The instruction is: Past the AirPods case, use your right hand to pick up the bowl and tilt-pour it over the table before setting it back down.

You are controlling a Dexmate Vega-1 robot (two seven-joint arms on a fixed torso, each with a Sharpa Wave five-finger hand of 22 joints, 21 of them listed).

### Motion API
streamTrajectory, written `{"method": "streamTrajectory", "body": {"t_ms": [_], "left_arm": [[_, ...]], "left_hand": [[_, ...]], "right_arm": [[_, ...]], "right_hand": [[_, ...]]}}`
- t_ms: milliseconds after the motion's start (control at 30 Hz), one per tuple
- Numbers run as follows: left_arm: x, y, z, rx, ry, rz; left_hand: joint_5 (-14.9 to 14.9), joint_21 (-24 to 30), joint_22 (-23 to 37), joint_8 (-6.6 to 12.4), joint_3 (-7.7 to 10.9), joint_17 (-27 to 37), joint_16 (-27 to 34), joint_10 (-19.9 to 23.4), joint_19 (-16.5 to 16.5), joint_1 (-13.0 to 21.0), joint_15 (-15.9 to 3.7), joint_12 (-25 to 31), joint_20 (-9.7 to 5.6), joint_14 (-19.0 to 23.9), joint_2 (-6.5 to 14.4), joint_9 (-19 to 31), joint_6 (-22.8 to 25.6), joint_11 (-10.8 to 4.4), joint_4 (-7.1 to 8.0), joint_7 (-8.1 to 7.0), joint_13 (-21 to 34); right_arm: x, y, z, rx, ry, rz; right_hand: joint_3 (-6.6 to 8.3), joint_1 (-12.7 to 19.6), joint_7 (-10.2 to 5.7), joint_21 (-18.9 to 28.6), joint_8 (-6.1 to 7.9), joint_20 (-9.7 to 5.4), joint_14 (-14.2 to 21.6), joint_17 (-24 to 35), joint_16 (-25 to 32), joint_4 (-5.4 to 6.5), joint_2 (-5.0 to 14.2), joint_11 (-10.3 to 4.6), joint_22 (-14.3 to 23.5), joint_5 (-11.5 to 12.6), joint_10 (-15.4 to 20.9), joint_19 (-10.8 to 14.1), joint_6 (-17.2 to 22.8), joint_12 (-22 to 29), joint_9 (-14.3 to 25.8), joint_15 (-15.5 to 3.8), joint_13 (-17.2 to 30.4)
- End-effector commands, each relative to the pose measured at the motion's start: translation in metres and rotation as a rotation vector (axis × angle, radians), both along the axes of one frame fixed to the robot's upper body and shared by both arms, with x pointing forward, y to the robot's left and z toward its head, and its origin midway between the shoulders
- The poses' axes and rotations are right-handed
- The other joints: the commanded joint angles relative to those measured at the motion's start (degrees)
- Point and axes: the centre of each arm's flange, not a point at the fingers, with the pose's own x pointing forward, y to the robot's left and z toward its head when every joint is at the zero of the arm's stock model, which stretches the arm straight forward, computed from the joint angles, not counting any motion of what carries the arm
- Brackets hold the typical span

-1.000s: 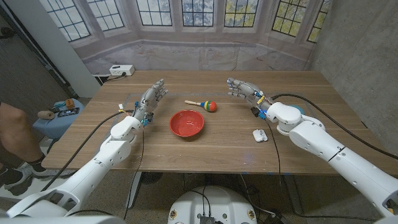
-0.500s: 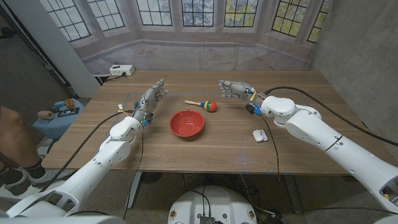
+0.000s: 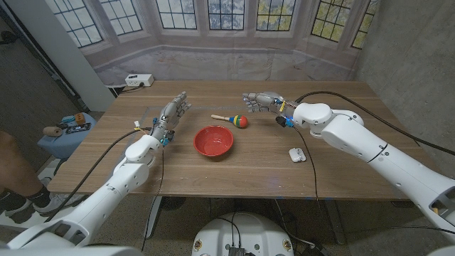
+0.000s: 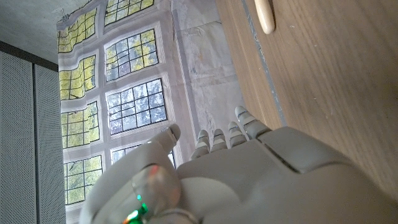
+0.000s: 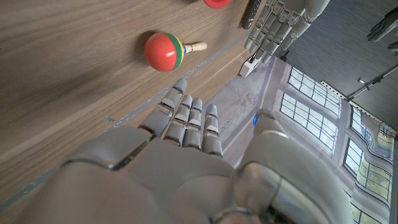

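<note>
A red bowl (image 3: 214, 141) stands upright and untouched in the middle of the table. The white AirPods case (image 3: 297, 153) lies to its right, nearer the front. My right hand (image 3: 261, 102) hovers above the far side of the table, fingers spread and holding nothing, just right of a red maraca (image 3: 239, 121) with a wooden handle. In the right wrist view that hand (image 5: 186, 124) points at the maraca (image 5: 163, 51), and a sliver of the bowl (image 5: 216, 2) shows beyond it. My left hand (image 3: 172, 114) hovers edge-down left of the bowl, fingers straight and holding nothing.
A white power strip (image 3: 138, 80) sits on the table's far left corner. A person's leg (image 3: 14, 163) and a blue stool with small items (image 3: 67, 131) are off the table's left side. The maraca's handle tip (image 4: 265, 15) shows past my left hand (image 4: 236, 174).
My right hand has swept leftward over the far side of the table, from past the AirPods case toward the maraca. The left hand and bowl have stayed put.
</note>
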Motion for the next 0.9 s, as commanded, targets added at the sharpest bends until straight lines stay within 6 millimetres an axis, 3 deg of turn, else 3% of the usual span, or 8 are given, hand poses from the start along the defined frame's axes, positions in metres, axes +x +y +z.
{"method": "streamTrajectory", "body": {"t_ms": [33,500,900], "left_arm": [[-0.007,0.002,-0.006,-0.005,-0.004,0.001],[-0.015,0.01,-0.008,-0.003,-0.022,0.0],[-0.019,0.015,-0.01,-0.008,-0.029,0.012]], "left_hand": [[0.35,0.02,0.09,-0.25,-0.26,0.1,0.24,-0.37,-0.09,-15.64,0.11,-0.19,-0.13,-0.31,-15.05,0.18,0.11,-0.3,-0.16,-0.03,0.1],[0.51,0.01,0.05,-0.28,-0.41,-0.01,0.18,-0.34,-0.07,-15.91,0.12,-0.21,-0.09,-0.31,-15.1,0.14,0.11,-0.31,-0.32,-0.28,0.09],[0.64,-0.02,0.01,-0.32,-0.43,-0.13,0.13,-0.37,-0.06,-15.89,0.16,-0.25,-0.07,-0.28,-15.14,0.09,0.06,-0.41,-0.74,-0.32,0.08]], "right_arm": [[-0.007,0.018,0.0,-0.089,0.036,-0.017],[-0.008,0.046,0.004,-0.198,0.084,-0.003],[0.004,0.067,0.013,-0.33,0.098,-0.018]], "right_hand": [[0.34,1.67,0.44,0.29,0.53,0.44,1.86,0.19,0.65,-1.14,-0.01,0.22,0.33,-0.07,1.66,1.12,1.64,0.8,0.1,0.25,0.21],[1.87,6.35,1.28,0.25,0.4,1.93,3.87,0.16,1.04,-3.83,-0.28,0.48,0.39,-0.02,3.1,2.21,2.77,0.78,0.14,1.14,0.4],[2.63,9.47,2.04,0.05,-0.19,2.99,4.44,0.62,1.31,-4.31,-0.83,1.0,0.47,0.12,2.55,2.18,1.76,0.45,0.19,1.1,0.83]]}}
